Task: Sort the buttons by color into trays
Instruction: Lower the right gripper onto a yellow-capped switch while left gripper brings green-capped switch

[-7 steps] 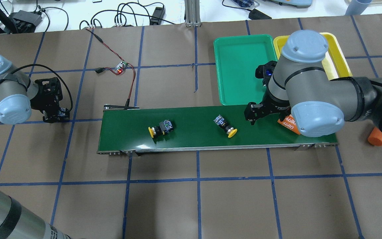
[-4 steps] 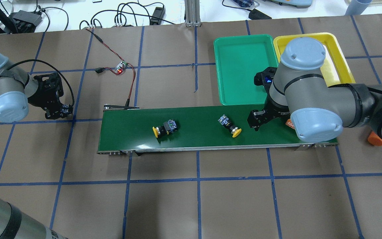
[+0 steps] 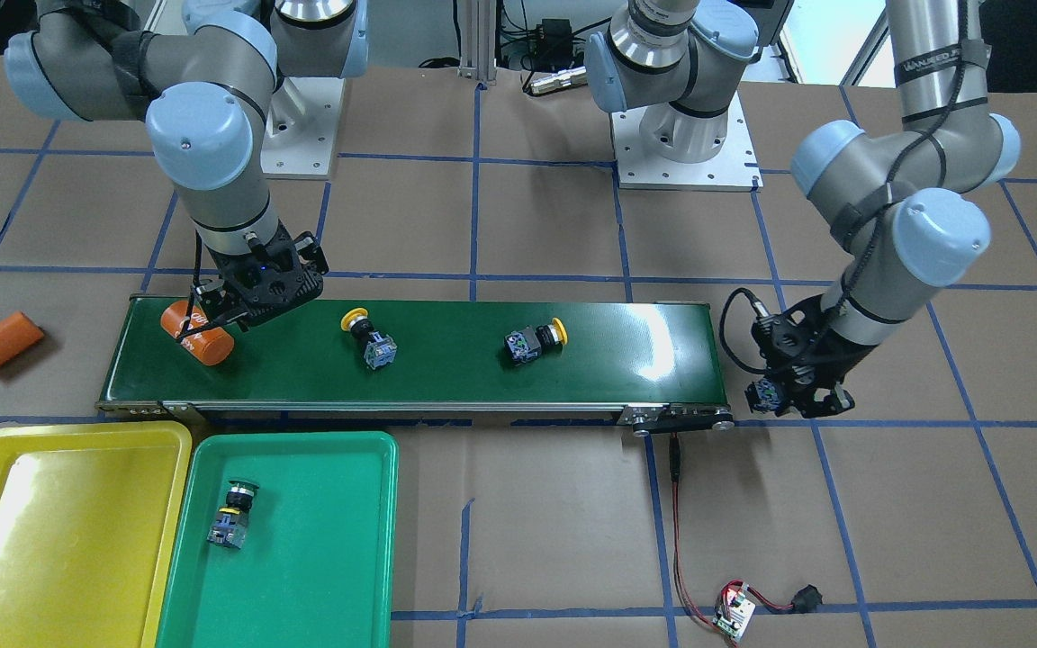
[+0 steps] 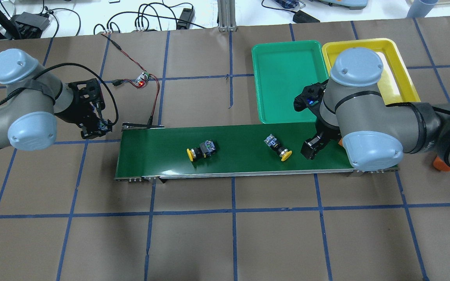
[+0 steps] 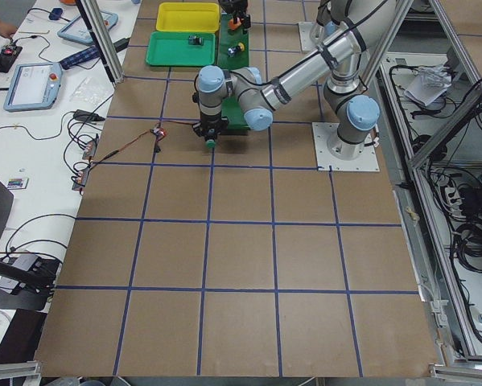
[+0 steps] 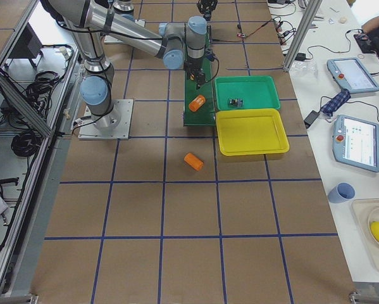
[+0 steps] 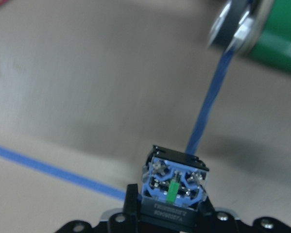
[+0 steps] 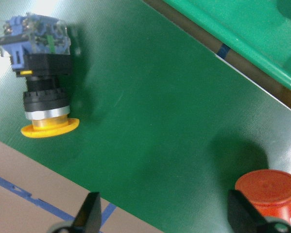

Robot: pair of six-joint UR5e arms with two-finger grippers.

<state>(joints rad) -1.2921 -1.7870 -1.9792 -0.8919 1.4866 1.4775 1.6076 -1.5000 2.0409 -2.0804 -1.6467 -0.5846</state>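
Note:
Two yellow-capped buttons lie on their sides on the belt, one (image 4: 200, 150) left of the middle and one (image 4: 277, 147) further right. My right gripper (image 4: 311, 148) hangs open over the belt just right of that second button (image 8: 42, 104), nothing between its fingers (image 8: 89, 213). My left gripper (image 4: 100, 127) is off the belt's left end, shut on a button (image 7: 174, 179) whose blue block shows while its cap is hidden. A green-capped button (image 3: 232, 515) lies in the green tray (image 3: 320, 540). Beside it, the yellow tray (image 3: 59, 531) holds nothing.
The dark-green conveyor belt (image 4: 240, 158) runs across the middle. An orange cylinder (image 3: 197, 335) lies on it under my right wrist, and another (image 3: 2, 340) on the table beyond the belt's end. A small circuit board (image 4: 143, 79) with red wires sits behind the belt's left end.
My left arm has swung right toward the belt's left end, button now held. Both yellow buttons rode rightward on the belt. My right gripper turned, staying almost in place.

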